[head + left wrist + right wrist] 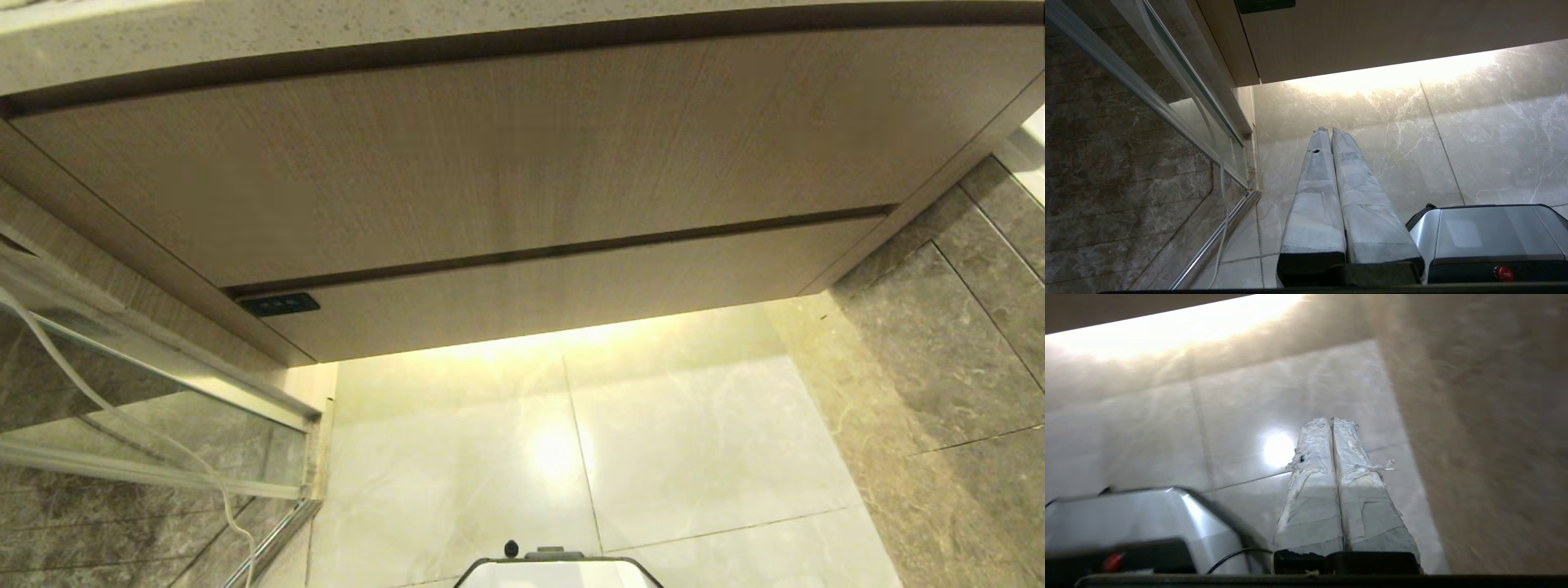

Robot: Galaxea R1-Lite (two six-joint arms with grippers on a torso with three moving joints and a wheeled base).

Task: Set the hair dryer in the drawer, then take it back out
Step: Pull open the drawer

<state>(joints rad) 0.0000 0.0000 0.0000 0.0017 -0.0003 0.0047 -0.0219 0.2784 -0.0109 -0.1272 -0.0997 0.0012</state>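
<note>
**Both grippers closed and empty over the floor, drawer shut**

Nearest, the robot's silver base (pixel 559 570) sits low on the pale marble floor (pixel 694 441). The left gripper (pixel 1329 130) hangs over those tiles beside the base, its taped fingers (pixel 1314 192) pressed together with nothing between them. The right gripper (pixel 1331 420) is likewise clenched on nothing — its wrapped fingers (pixel 1363 486) meet along their whole length above a bright glare spot on the floor. A glass door (pixel 147 425) with a white cable (pixel 122 416) stands at the robot's left. Farther off, the drawer (pixel 571 286) is closed, its black label (pixel 278 305) at the left corner, under the taller wood-grain panel (pixel 490 155) and the speckled countertop (pixel 245 41). The hair dryer is nowhere in view.
</note>
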